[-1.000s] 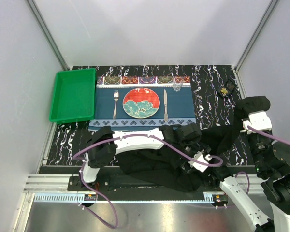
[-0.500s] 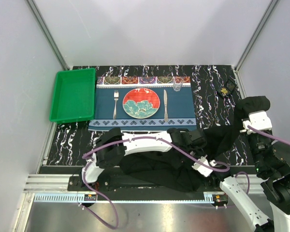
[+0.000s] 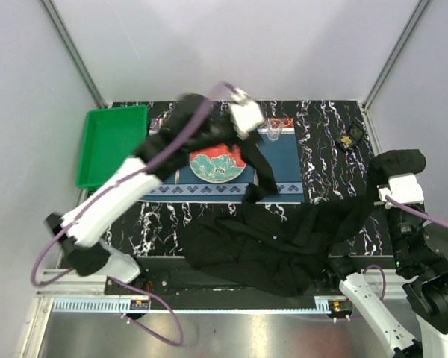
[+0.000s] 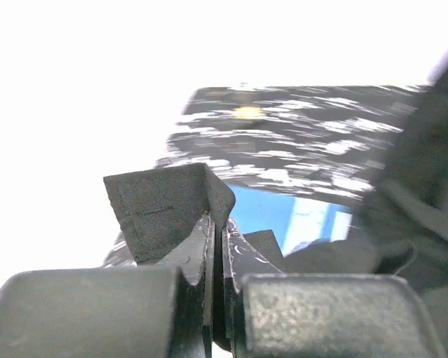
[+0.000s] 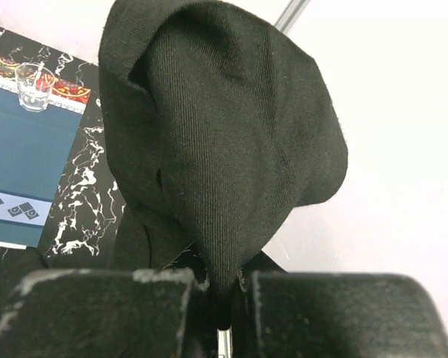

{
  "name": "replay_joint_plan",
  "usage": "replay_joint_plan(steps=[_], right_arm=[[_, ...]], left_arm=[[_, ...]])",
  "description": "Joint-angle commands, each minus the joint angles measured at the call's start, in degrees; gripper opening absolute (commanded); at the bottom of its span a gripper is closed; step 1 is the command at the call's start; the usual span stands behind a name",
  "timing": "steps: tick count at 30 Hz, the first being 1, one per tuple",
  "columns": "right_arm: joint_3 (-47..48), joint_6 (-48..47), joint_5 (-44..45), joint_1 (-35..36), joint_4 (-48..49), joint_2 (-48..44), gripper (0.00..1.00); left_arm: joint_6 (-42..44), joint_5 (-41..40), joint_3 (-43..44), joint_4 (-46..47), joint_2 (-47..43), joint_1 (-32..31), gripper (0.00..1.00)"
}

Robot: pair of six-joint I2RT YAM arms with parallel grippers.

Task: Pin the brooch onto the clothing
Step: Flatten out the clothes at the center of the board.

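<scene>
L end effector [image 3: 245, 118] has swung from lower centre to upper centre of frame, clamped on a shirt [image 3: 261, 246] fold, drawing a strip over the placemat [image 3: 285, 158]; R end effector [image 5: 222, 294] pinches a bunch at right edge. Prob spreading cloth, pinning not begun. Tiny gold brooch [image 3: 349, 139] lies upper right on marbled surface [image 3: 325, 149], apart from the matte twill

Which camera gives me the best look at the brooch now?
The top external view: the brooch lies in plain sight on the marbled table near the far right corner, clear of the shirt. The left wrist view shows it only as a blurred yellow speck. The right wrist view, filled with black cloth, misses it.
</scene>
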Motion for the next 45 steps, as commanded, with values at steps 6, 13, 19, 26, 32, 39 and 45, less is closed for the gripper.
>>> replay_joint_plan(steps=[6, 13, 19, 26, 32, 39, 45], right_arm=[[1.1, -7.3, 8.0, -0.3, 5.9, -1.3, 0.00], [1.4, -12.4, 10.3, -0.3, 6.0, -2.9, 0.00], [-1.2, -12.0, 6.6, -0.3, 5.0, -0.3, 0.00], [-6.6, -10.1, 3.8, -0.3, 6.5, 5.1, 0.00], [-12.4, -12.6, 4.9, -0.3, 7.9, 5.7, 0.00], [-15.7, -13.6, 8.8, -0.3, 3.1, 4.5, 0.00], [-12.2, -10.9, 12.6, -0.3, -11.5, 11.6, 0.00]], left_arm=[[1.9, -42.9, -10.3, 8.4, -20.8, 18.3, 0.00], [7.5, -49.5, -15.1, 12.9, -29.2, 42.4, 0.00], [8.9, -44.6, -23.7, 14.2, -31.2, 55.4, 0.00], [6.1, -39.8, -30.9, 19.0, -24.8, 67.7, 0.00], [5.9, -37.4, -33.1, 22.7, -16.5, 72.9, 0.00], [6.6, -38.0, -33.2, 21.7, -7.1, 78.1, 0.00], [7.2, -37.9, -33.2, 19.4, -2.5, 79.5, 0.00]])
